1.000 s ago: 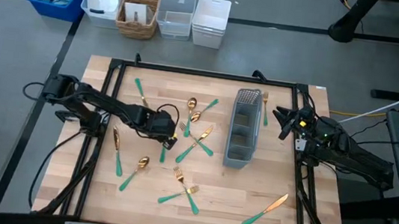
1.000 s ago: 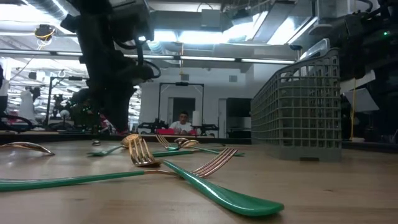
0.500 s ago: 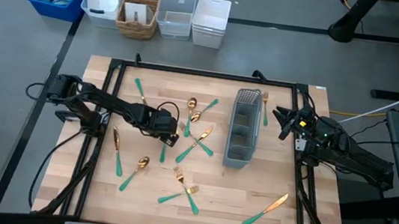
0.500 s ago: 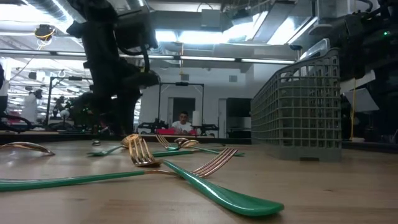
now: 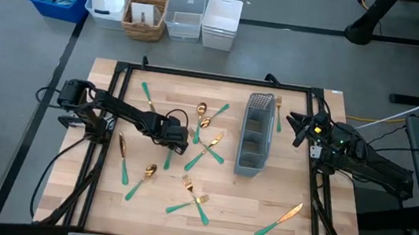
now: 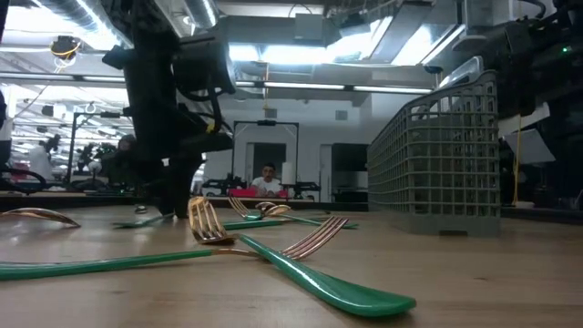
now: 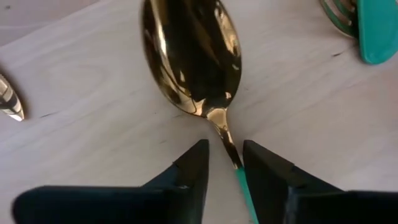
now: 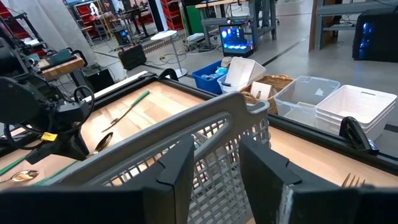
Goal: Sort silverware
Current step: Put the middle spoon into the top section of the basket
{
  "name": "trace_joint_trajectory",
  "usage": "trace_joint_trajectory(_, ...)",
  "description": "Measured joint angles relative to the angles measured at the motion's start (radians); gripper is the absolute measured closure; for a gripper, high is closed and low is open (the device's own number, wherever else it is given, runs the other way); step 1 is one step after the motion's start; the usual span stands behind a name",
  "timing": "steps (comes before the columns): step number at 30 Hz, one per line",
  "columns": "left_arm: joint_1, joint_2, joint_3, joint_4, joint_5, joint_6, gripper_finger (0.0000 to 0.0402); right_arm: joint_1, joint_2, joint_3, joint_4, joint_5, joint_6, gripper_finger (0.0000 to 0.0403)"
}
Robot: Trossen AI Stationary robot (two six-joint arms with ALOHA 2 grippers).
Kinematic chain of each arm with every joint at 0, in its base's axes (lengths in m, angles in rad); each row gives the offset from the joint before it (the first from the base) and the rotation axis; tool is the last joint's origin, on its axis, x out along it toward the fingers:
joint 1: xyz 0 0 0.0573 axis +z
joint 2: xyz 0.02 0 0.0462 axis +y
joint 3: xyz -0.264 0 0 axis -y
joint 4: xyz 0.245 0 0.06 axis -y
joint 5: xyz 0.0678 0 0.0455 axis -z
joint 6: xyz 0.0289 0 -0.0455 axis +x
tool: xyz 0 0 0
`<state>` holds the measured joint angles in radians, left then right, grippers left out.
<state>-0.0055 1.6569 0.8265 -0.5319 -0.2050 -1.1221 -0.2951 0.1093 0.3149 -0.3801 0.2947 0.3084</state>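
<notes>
The grey mesh caddy (image 5: 255,134) is standing a little right of the table's (image 5: 324,225) middle (contents hidden). The left gripper (image 7: 222,163) is straddling a spoon (image 7: 193,59), fingers spread; the right gripper (image 8: 214,163) is waiting open.

silverware (image 5: 207,150): approx. 12 pcs, gold heads w/ teal handles
mesh caddy (image 5: 255,134): 1
bins (image 5: 223,12) past far edge: 5
arms (image 5: 115,108): 2

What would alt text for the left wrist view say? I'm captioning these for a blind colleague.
A gold spoon with a green handle lies on the wooden table, its neck running between the two dark fingers of the left gripper, which straddle it without visibly touching it. The green end of another utensil shows at the picture's edge.
</notes>
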Motion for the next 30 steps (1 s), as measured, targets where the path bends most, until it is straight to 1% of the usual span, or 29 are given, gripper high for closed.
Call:
trace_joint_trajectory(6,0.0,0.002,0.0,0.015,0.007,-0.002,0.0382,0.0,0.0,0.0,-0.021,0.0,0.0,0.0276)
trace_joint_trajectory(8,0.0,0.002,-0.001,0.019,0.008,-0.001,0.0393,0.0,0.0,0.0,-0.027,0.0,0.0,0.0276)
trace_joint_trajectory(13,0.0,-0.003,-0.002,0.035,0.01,-0.004,0.039,0.0,0.0,0.0,-0.036,0.0,0.0,0.0276)
trace_joint_trajectory(15,0.0,-0.012,-0.002,0.039,0.014,-0.003,0.0394,0.0,0.0,0.0,-0.036,0.0,0.0,0.0276)
trace_joint_trajectory(20,0.0,-0.042,0.016,0.089,0.032,0.009,0.0395,0.0,0.0,0.0,-0.036,0.0,0.0,0.0276)
trace_joint_trajectory(25,0.0,-0.059,0.015,0.244,0.077,0.061,0.0398,0.0,0.0,0.0,-0.035,0.003,0.0,0.0276)
trace_joint_trajectory(30,0.0,-0.064,0.016,0.404,0.098,0.101,0.0395,0.0,0.0,0.0,-0.037,0.01,0.0,0.0276)
